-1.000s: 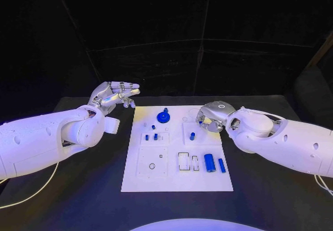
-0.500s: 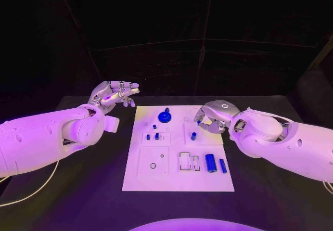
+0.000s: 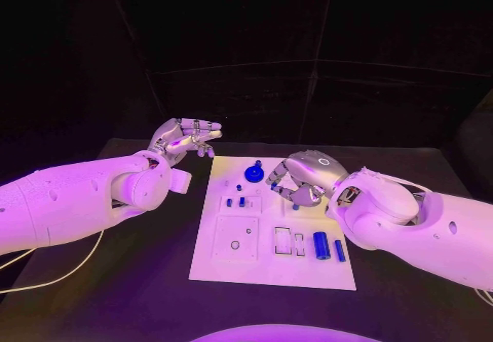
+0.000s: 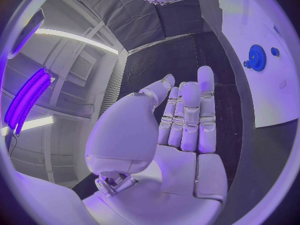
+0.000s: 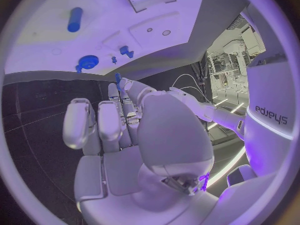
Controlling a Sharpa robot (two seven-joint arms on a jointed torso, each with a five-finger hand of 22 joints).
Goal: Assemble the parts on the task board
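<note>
**The right robot hand has moved in over the board with a little blue piece.**

The left robot hand (image 3: 190,135) still waits up in the air above the black desk (image 3: 144,285), just left of the white board (image 3: 221,246). Its fingers are apart and it holds nothing. The blue wheel (image 3: 253,172) sits at the far end of the board. A second ago the right robot hand (image 3: 298,178) was over the board's right edge. Now it has come in over the board, close to the wheel. It pinches a small blue piece (image 5: 117,76) at its fingertips, above the board. I think it is looking for the spot where this piece goes.
</note>
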